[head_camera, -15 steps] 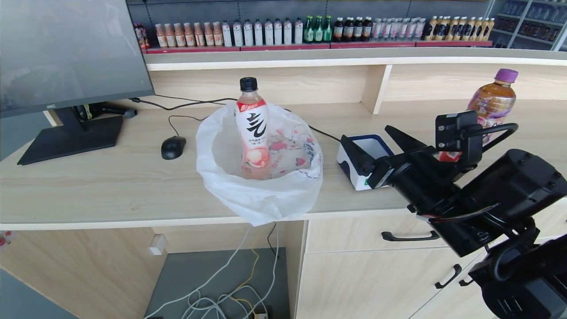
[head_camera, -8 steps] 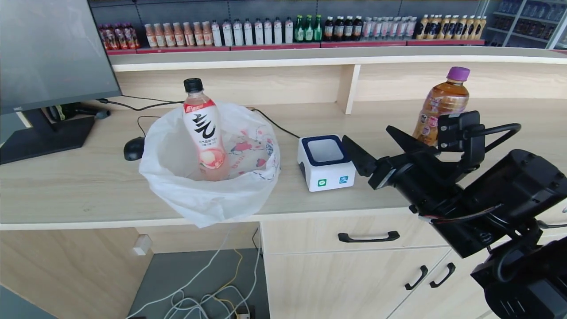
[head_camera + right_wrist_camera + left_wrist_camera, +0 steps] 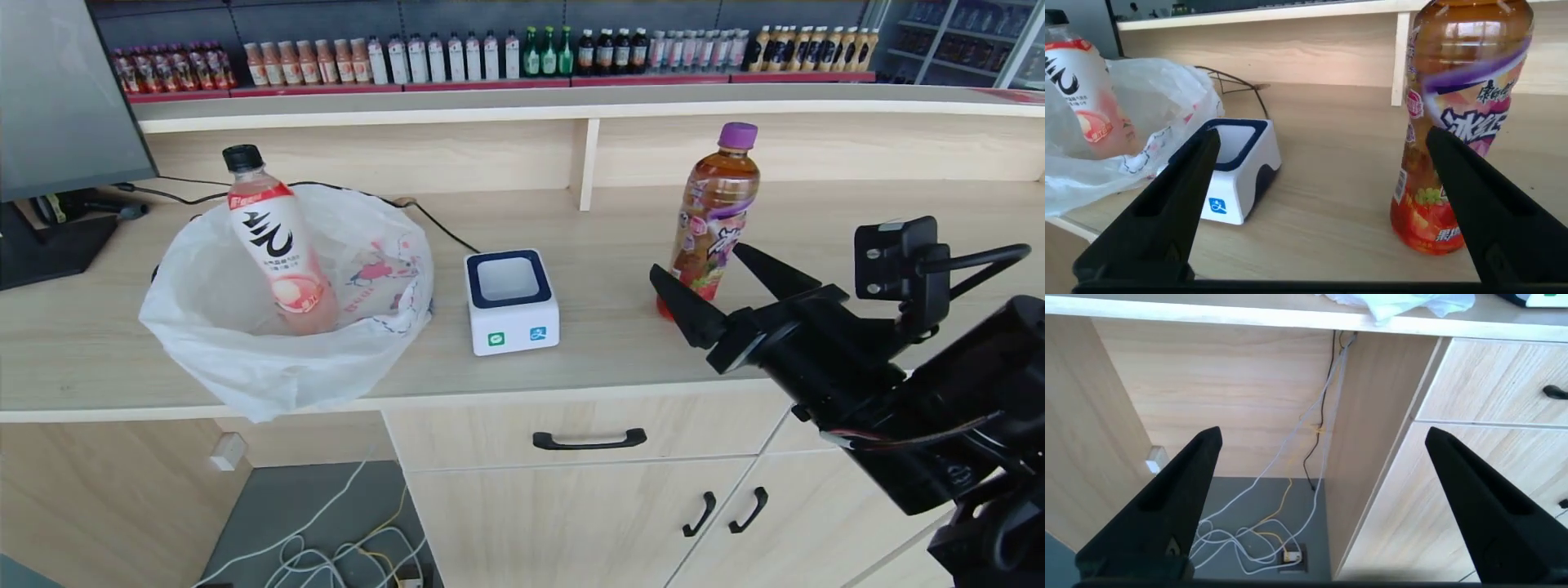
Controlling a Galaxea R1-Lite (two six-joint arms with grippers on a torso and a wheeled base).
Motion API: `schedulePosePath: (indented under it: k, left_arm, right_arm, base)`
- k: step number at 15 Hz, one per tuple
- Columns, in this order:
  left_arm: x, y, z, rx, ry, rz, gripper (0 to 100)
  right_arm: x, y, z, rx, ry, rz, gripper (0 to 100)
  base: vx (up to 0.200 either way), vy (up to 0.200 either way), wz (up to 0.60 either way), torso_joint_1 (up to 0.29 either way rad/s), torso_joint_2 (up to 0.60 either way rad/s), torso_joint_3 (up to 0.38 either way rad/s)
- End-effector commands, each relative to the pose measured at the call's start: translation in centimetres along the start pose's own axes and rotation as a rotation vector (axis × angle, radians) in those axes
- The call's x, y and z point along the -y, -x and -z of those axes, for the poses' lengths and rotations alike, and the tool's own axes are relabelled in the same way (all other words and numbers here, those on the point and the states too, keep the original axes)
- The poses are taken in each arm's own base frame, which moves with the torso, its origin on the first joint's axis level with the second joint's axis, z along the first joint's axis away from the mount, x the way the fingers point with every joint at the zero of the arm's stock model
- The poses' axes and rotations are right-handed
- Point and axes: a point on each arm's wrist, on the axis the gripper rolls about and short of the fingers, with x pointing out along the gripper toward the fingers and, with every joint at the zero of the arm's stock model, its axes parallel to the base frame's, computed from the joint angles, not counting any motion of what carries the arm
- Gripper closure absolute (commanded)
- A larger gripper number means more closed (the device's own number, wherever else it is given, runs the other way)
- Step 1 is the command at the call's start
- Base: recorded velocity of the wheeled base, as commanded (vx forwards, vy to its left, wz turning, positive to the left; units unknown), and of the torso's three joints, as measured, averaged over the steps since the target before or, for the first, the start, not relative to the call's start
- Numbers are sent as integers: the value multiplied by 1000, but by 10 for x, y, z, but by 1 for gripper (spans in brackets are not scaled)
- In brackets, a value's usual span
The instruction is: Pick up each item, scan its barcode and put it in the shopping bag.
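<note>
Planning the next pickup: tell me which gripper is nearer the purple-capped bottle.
Right. The right gripper is open just in front of the purple-capped bottle, not touching it. The left gripper hangs in front of the counter, facing the cables.

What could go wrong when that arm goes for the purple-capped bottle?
The tea bottle is tall and upright; a sideways bump from the open right gripper might topple it. The shopping bag sags over the counter edge with a pink bottle leaning inside, so a second bottle might tip it off.
</note>
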Motion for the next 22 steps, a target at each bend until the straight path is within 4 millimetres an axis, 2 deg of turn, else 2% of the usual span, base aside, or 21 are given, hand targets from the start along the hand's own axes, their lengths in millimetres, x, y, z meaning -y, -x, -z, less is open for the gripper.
schedulePosePath:
  k: [1, 3, 9, 12, 13, 16, 20, 22]
  left_arm:
    - [0, 0, 0, 0, 1, 0, 0]
    - [0, 0, 0, 0, 1, 0, 0]
    - [0, 0, 0, 0, 1, 0, 0]
    - [0, 0, 0, 0, -1, 0, 0]
    - [0, 0, 0, 0, -1, 0, 0]
    - [0, 0, 0, 0, -1, 0, 0]
    - [0, 0, 0, 0, -1, 0, 0]
    - [0, 0, 0, 0, -1, 0, 0]
  right_arm:
    - [0, 4, -5, 13, -2, 0, 0]
    - [-1, 2, -2, 6, 0, -4, 0]
    - [-6, -2, 5, -13, 23, -19, 0]
    - [-32, 3, 5, -18, -9, -109, 0]
    - [-34, 3, 6, -21, -10, -113, 0]
    - [-36, -10, 15, -34, -12, 18, 0]
    - [-40, -40, 19, -48, -4, 85, 0]
    - [-42, -47, 20, -68, 0, 111, 0]
  base:
    - [0, -200, 0, -2, 2, 7]
    - [0, -200, 0, 7, 2, 2]
    - [0, 0, 0, 0, 0, 0]
    - [0, 0, 0, 0, 0, 0]
    - [0, 0, 0, 0, 0, 0]
    - [0, 0, 0, 0, 0, 0]
    - [0, 0, 0, 0, 0, 0]
    - [0, 0, 0, 0, 0, 0]
